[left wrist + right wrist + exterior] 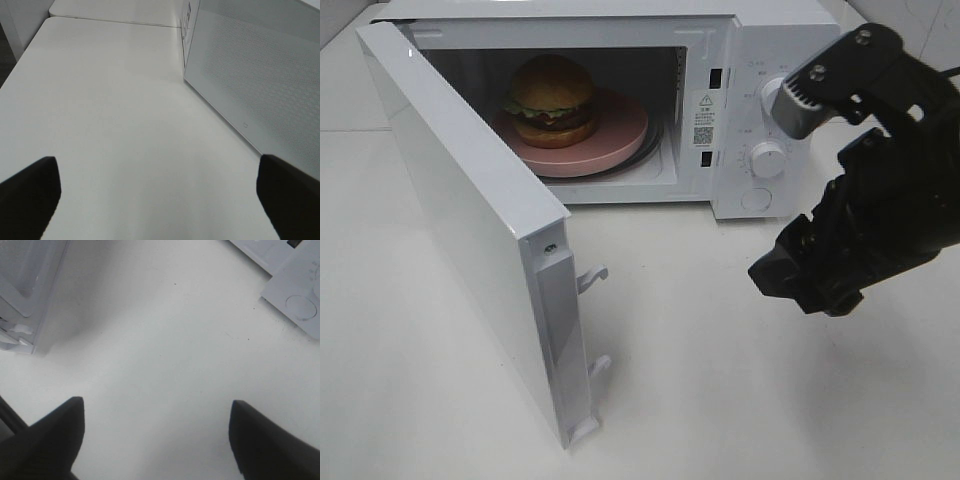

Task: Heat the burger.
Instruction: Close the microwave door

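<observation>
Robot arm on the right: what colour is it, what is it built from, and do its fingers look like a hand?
The right arm is matte black, built of blocky, angular housings with small screws. Its fingers are plain black wedges, nothing hand-like. Of the other arm only the left arm's fingers show, and they look the same.

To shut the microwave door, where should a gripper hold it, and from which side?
Probably the free upright edge of the door, near the latch hooks, farthest from the hinge. Come from its outer face with the left gripper, which is open and beside that mesh face.
</observation>
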Controlling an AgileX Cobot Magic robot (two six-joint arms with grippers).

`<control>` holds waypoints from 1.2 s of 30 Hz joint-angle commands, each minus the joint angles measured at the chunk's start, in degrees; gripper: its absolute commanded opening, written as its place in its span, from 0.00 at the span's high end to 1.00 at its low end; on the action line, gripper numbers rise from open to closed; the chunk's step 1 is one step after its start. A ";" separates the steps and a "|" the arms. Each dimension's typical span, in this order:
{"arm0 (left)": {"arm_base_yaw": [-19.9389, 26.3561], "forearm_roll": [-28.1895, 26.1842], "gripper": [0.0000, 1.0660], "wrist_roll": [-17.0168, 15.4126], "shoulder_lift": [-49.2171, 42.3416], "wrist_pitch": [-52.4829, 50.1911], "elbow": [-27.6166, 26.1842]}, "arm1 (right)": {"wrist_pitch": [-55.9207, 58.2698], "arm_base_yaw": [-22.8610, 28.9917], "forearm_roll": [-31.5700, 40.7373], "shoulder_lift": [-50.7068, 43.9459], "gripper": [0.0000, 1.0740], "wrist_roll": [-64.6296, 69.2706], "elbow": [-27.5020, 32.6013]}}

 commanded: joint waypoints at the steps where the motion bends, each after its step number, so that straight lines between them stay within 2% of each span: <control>1: -0.06 -0.17 0.05 0.00 -0.92 0.17 0.00 | 4.18 -0.11 0.63 -3.50 0.29 4.47 0.11; 18: -0.06 -0.17 0.05 0.00 -0.92 0.17 0.00 | 28.99 -0.11 0.86 -20.74 0.29 7.56 0.11; 24: -0.06 -0.17 0.05 0.00 -0.92 0.17 0.00 | 31.40 -0.11 0.80 -26.24 0.29 8.77 1.60; 30: -0.06 -0.17 0.05 0.00 -0.92 0.17 0.00 | 31.23 -0.52 -0.46 -36.38 0.29 10.43 5.39; 32: -0.06 -0.17 0.05 0.00 -0.92 0.17 0.00 | 30.94 -4.13 -0.80 -41.20 0.29 11.17 6.88; 33: -0.06 -0.17 0.05 0.00 -0.92 0.17 0.00 | 30.94 -4.13 -0.80 -41.20 0.29 11.17 6.88; 35: -0.06 -0.17 0.05 0.00 -0.92 0.17 0.00 | 30.48 -9.51 -1.20 -45.66 0.29 11.17 7.96; 36: -0.06 -0.17 0.05 0.00 -0.92 0.17 0.00 | 30.48 -9.51 -1.20 -45.66 0.29 11.17 7.96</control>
